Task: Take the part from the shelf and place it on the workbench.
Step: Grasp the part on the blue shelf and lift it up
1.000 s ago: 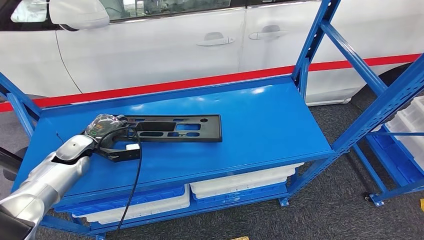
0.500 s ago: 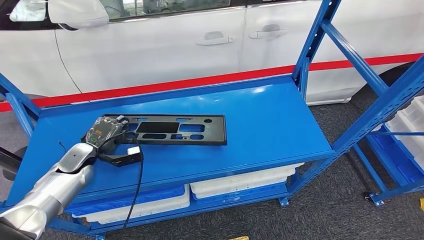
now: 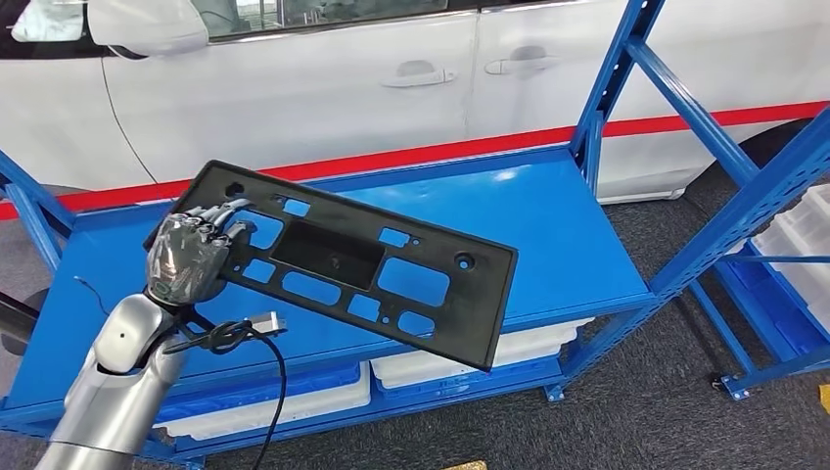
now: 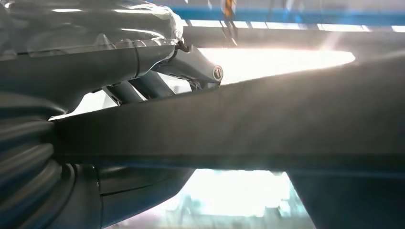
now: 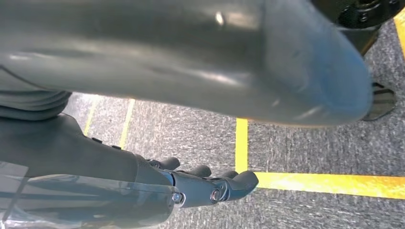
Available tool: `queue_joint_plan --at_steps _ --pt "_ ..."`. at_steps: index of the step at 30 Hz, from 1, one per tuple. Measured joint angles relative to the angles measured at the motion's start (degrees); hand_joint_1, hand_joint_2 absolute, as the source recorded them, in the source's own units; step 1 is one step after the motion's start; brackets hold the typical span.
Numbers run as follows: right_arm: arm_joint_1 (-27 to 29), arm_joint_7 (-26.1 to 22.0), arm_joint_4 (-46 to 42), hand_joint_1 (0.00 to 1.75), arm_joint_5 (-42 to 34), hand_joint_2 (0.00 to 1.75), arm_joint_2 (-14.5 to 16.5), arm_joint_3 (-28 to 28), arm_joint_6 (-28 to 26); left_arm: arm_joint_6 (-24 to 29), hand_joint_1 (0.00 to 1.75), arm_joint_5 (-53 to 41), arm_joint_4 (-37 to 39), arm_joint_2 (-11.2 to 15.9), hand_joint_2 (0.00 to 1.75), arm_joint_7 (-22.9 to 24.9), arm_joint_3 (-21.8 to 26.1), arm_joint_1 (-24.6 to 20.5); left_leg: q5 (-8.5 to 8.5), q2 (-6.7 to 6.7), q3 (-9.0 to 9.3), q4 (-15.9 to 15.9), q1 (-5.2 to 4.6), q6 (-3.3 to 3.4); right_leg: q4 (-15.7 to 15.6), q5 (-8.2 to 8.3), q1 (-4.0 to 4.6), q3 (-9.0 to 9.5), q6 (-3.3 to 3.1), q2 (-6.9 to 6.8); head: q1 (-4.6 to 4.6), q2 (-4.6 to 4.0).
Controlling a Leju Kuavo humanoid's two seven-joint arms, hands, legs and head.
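Note:
The part (image 3: 362, 264) is a long flat black plastic plate with several cut-outs. My left hand (image 3: 186, 257) grips its left end and holds it tilted above the blue shelf (image 3: 548, 225), its right end lower and nearer to me. In the left wrist view the dark part (image 4: 248, 124) runs across the picture, clamped between the thumb and the fingers (image 4: 143, 86) of my left hand (image 4: 86, 71). My right hand (image 5: 157, 186) hangs over grey carpet, its fingers extended and holding nothing.
A white car (image 3: 323, 88) with a red stripe stands right behind the shelf. Blue uprights (image 3: 612, 88) rise at the shelf's right end. White trays (image 3: 470, 364) sit on the lower level. A black cable (image 3: 269, 392) hangs from my left wrist. Yellow floor lines (image 5: 329, 183) cross the carpet.
The part lay flat on the shelf with my left hand at its left end; now my left hand has lifted it clear of the shelf and tilted it toward me.

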Motion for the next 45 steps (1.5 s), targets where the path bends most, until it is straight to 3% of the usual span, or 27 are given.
queue_joint_plan --at_steps 5,19,24,27,29,32,33,34,35,37,39,42,43,45 --pt "0.0 0.0 0.0 0.00 0.0 0.00 0.0 0.0 0.0 0.0 1.75 -1.5 -5.3 -1.4 1.75 -0.3 4.1 2.0 0.00 0.00 0.00 0.0 0.00 0.02 0.0 0.00 0.01 0.01 0.01 -0.03 0.00 0.00" --pt "0.0 0.0 0.0 0.00 -0.1 0.00 0.1 0.0 -0.1 0.0 1.75 -3.3 -10.9 -3.2 1.75 -0.6 7.2 3.8 -0.05 -0.02 -0.07 0.2 -0.09 0.12 0.0 0.02 -0.10 0.00 0.10 -0.04 0.00 0.00" --pt "0.1 0.0 0.0 0.00 -0.4 0.00 0.4 0.0 -0.4 0.0 1.75 -2.7 -11.6 -4.6 1.75 -1.5 9.5 4.4 -0.15 -0.02 -0.32 0.7 -0.19 0.49 0.0 0.17 -0.21 -0.01 0.55 -0.05 0.00 0.00" --pt "0.1 0.0 0.0 0.00 -0.5 0.00 0.6 0.0 -0.8 0.0 1.75 -3.0 -11.9 -5.1 1.75 -0.9 10.4 4.6 0.50 0.07 -0.10 0.1 -0.07 1.19 -0.2 0.33 -0.27 0.13 1.23 -0.07 0.01 0.00" --pt "0.2 0.0 0.0 0.00 -0.6 0.00 0.6 0.0 -0.9 0.0 1.75 -3.0 -12.1 -5.5 1.75 -0.8 10.7 4.6 1.31 0.25 0.28 -0.8 0.30 1.82 2.3 -1.68 -0.28 -0.89 1.73 -0.14 0.02 0.00" --pt "0.3 0.0 0.0 0.00 -0.6 0.00 0.6 0.0 -0.9 0.0 1.75 -3.0 -12.1 -5.9 1.75 -0.8 11.1 5.0 1.63 0.38 0.18 -1.0 0.38 2.12 13.3 -7.41 -0.81 -5.63 2.51 -0.25 0.01 0.00" --pt "0.4 0.0 0.0 0.00 -0.6 0.00 0.6 0.0 -0.9 0.0 1.75 -3.1 -12.1 -6.0 1.75 -0.7 11.1 5.1 1.63 0.39 0.14 -0.9 0.39 2.09 15.7 -8.01 -1.03 -6.63 2.76 -0.31 0.01 0.00" --pt "0.5 0.0 0.0 0.00 -0.6 0.00 0.6 0.0 -0.9 0.0 1.75 -3.2 -12.1 -6.1 1.75 -0.7 11.1 5.3 1.59 0.38 0.12 -0.7 0.44 2.01 16.2 -7.57 -1.25 -6.67 2.97 -0.39 0.01 0.00" --pt "0.5 0.0 0.0 0.00 -0.6 0.00 0.6 0.0 -0.9 0.0 1.75 -3.3 -12.1 -6.1 1.75 -0.5 11.1 5.4 1.48 0.36 0.10 -0.5 0.52 1.85 14.4 -6.12 -1.47 -5.55 3.15 -0.50 0.01 0.00" --pt "0.5 0.0 0.0 0.00 -0.8 0.00 0.6 -0.1 -1.0 0.0 1.75 -3.4 -12.2 -6.3 1.75 0.3 11.2 5.5 0.85 0.32 -0.12 0.4 0.63 1.19 7.0 -3.05 -1.78 -1.33 3.28 -0.71 0.02 0.00" --pt "0.5 0.0 0.0 0.00 -1.0 0.00 0.6 -0.1 -1.0 0.0 1.75 -3.5 -12.3 -6.3 1.75 1.3 11.3 5.5 0.18 0.28 -0.58 1.3 0.56 0.35 2.6 -2.09 -1.62 1.05 2.73 -0.70 0.01 0.00" --pt "0.5 0.0 0.0 0.00 -1.2 0.00 0.6 -0.1 -1.0 0.1 1.75 -3.5 -13.0 -6.3 1.75 2.4 11.5 5.9 -0.23 0.26 -0.90 1.9 0.53 -0.63 2.2 -2.50 -1.42 0.79 1.45 -0.63 0.00 0.00" --pt "0.5 0.0 0.0 0.00 -1.2 0.00 0.7 -0.1 -1.0 0.1 1.75 -3.4 -13.2 -6.3 1.75 2.6 11.6 6.0 -0.90 0.25 -1.14 2.4 0.61 -0.93 2.0 -2.43 -1.47 0.72 1.05 -0.65 -0.01 0.00" --pt "0.6 -0.2 0.0 0.00 -1.4 0.00 0.9 -0.2 -1.0 0.1 1.75 -3.3 -13.6 -6.3 1.75 3.2 11.7 6.5 -4.32 0.23 -2.71 6.5 0.75 -1.41 1.7 -2.03 -1.53 0.40 0.25 -0.72 -0.02 0.00"
